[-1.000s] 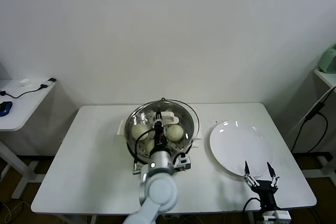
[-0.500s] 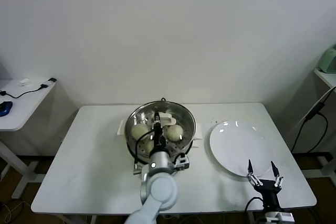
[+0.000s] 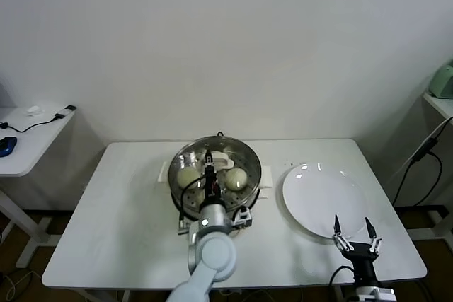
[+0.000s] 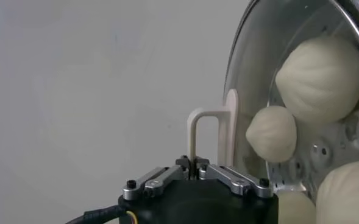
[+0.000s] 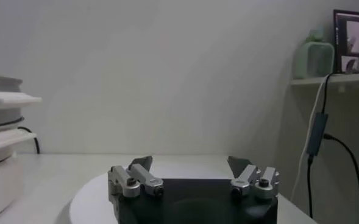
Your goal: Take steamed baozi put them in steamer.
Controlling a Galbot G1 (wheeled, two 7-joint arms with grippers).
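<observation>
White table (image 3: pixel 120 210): steamer (image 3: pixel 180 164) holds baozi (image 3: pixel 236 178); plate (image 3: pixel 318 199) beside.

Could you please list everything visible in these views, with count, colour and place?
steamed baozi: four, cream-white, inside the steamer.
steamer: one, shiny steel on a cream-white base, centre of the table.
lid: one, glass with a cream handle, lying flat on the steamer.
plate: one, white, bare, to the right of the steamer.
table: one, white, in front of the robot.
side desk: one, white, far left, with cables.
left gripper: shut on the lid's handle, above the steamer.
right gripper: open, at the table's near right edge beside the plate.
</observation>
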